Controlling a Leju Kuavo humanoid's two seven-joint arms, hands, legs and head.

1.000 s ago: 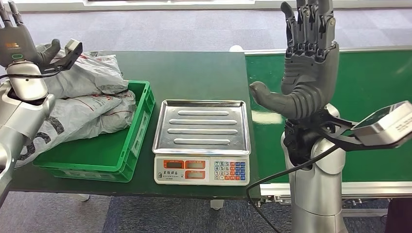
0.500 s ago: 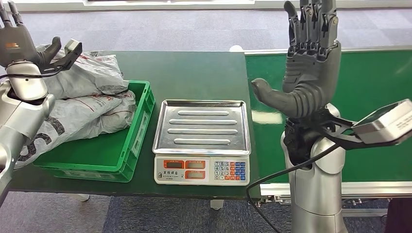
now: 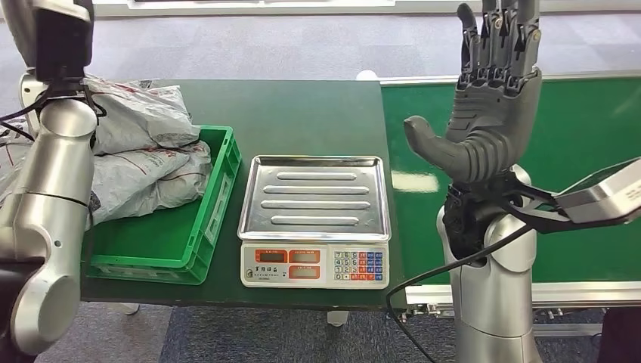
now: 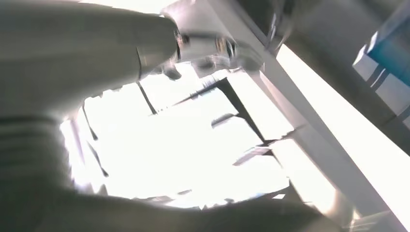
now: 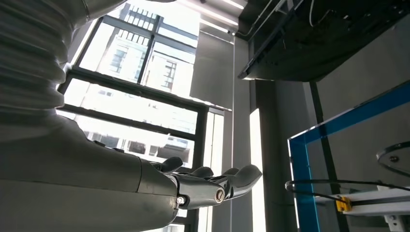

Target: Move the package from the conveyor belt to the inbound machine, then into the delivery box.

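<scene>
Green belt (image 3: pixel 582 151) bare in head view; right hand (image 3: pixel 490 106) fingers spread; left hand's state unclear

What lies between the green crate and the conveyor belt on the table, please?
In the head view, the weighing scale sits between the green crate and the conveyor belt, its steel tray bare.

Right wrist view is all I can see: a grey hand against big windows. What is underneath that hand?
Observer: The right hand is raised above a green conveyor belt.
Operator: Is it holding anything?
Observer: No. Its fingers point upward, apart, with nothing in them.
Operator: So where are the parcels?
Observer: Grey packages lie in a green crate, on the far side of a scale from the belt.
</scene>
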